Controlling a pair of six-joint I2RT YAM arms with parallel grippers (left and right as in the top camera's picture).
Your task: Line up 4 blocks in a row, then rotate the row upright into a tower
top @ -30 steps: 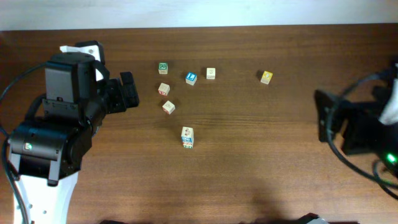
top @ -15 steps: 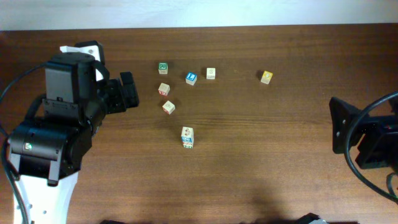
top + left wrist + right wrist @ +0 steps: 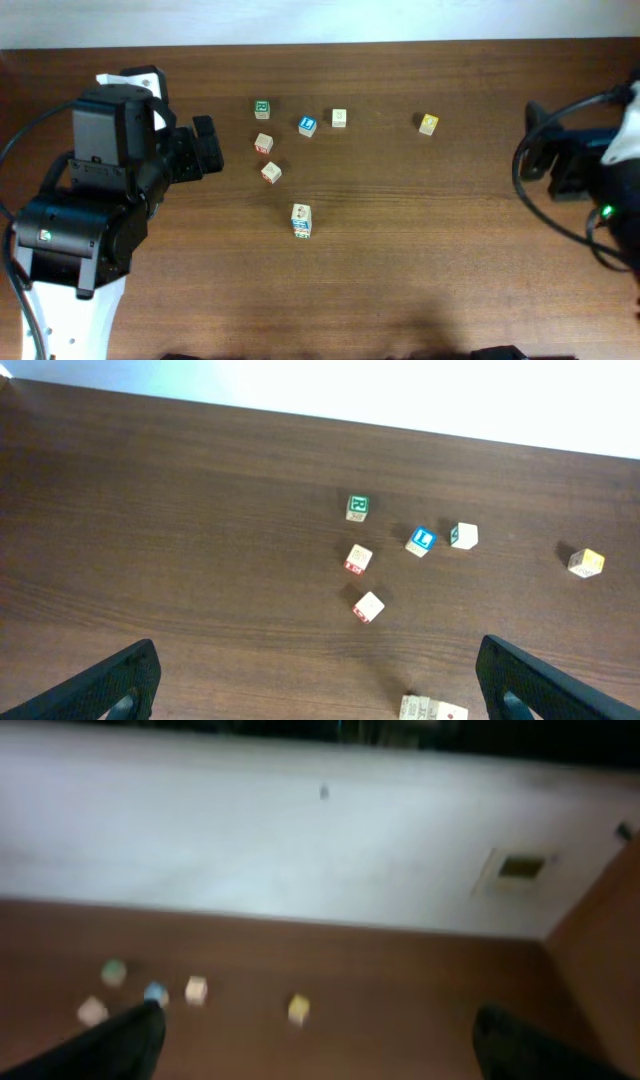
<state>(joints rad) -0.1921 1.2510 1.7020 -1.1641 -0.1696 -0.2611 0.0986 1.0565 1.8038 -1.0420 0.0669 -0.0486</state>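
The blocks are pale wooden cubes stacked in one short tower near the table's middle. In the left wrist view the blocks are cut off by the bottom edge. My left gripper hovers at the left, well short of them, and in its own view the left gripper stands wide open and empty. At the far right my right gripper is far from the tower. The blurred right wrist view shows the right gripper open with nothing between its fingers; the tower is out of that view.
Loose cubes lie behind the tower: a green-faced cube, a blue-faced cube, a pale cube, a yellow cube, and two red-printed cubes. The table's far edge meets a white wall.
The right arm has swung from the near right toward the back of the table, and its view is blurred. The left arm and all the cubes have stayed put.
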